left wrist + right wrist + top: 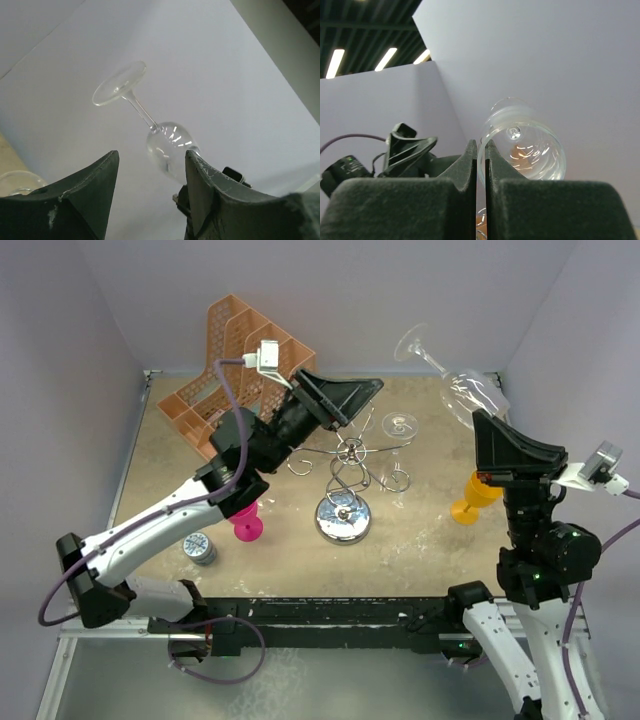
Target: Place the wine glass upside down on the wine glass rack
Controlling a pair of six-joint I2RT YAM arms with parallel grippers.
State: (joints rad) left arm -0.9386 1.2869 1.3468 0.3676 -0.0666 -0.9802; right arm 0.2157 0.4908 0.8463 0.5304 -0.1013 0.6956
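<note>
— Where does everything stand?

— My left gripper (355,405) hangs wide and empty by the rack (343,480). Further right, the wine glass (470,390) is up in the air, foot tilted high, with its rim pinched in my right gripper (485,420).

— How will it handle?

— Light, I judge, but thin, slick and brittle. A gentle hold on the stem looks safer for my left jaws.
</note>
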